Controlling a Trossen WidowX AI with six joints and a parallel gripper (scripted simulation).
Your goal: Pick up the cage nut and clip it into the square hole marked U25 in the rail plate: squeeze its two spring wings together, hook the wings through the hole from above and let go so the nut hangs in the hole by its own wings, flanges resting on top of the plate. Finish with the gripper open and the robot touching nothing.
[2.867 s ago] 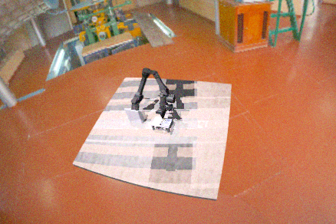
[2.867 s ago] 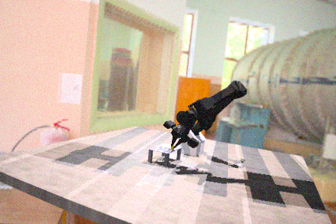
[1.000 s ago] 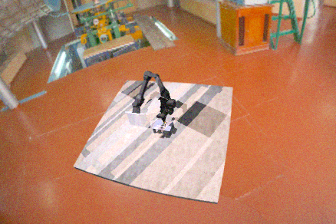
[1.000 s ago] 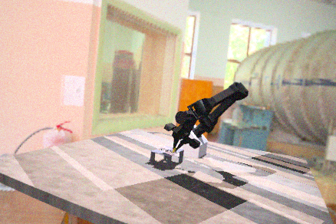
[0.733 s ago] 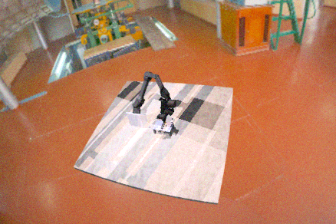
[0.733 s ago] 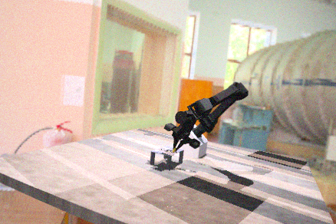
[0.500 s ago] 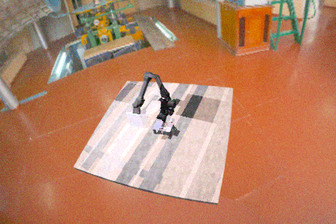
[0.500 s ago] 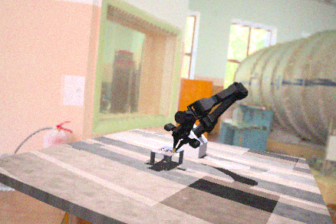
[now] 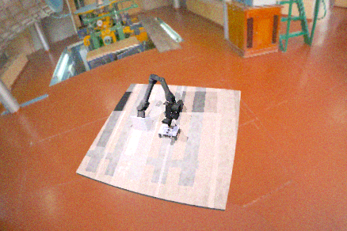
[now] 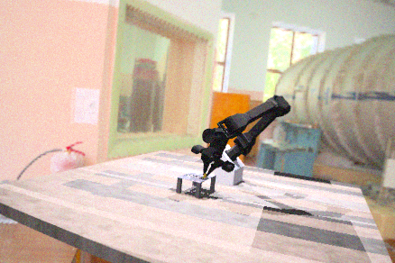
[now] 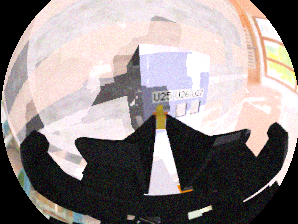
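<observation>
Centrally in the wrist view, the brass-coloured cage nut [image 11: 160, 118] is pinched between the fingertips of the gripper [image 11: 160, 117] [image 10: 205, 176], upright, its far end just below the U25 label [image 11: 162, 96]; seating cannot be confirmed.

At six o'clock, a matt black plastic-looking gripper [image 9: 149, 95] [image 10: 253, 113]; above, a smooth, pale wood-look tabletop [image 9: 147, 158] [image 10: 136, 207].

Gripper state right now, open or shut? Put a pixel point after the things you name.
Shut on the cage nut [image 11: 160, 119]: the gripper's [image 10: 205, 176] [image 11: 160, 116] fingertips pinch the brass-coloured piece beside the U25 label [image 11: 162, 96].
</observation>
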